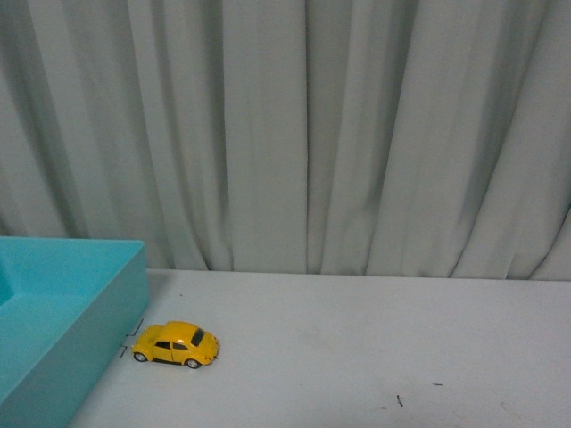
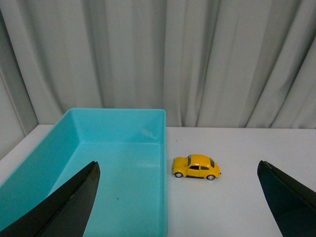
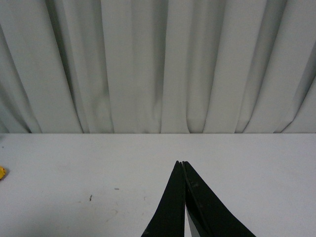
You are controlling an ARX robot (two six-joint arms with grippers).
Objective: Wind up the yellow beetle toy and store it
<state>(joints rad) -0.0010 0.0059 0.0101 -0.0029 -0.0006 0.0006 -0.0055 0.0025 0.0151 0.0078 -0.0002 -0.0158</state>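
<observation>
Yellow beetle toy on table beside teal bin, apparently not yet wound or stored; left gripper spread wide, right gripper pressed together, both empty.

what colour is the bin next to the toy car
The bin is turquoise, a light blue-green, plain with no pattern. The left wrist view shows it best.

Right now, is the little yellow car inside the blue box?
No, the yellow beetle toy sits on the table beside the teal bin.
</observation>
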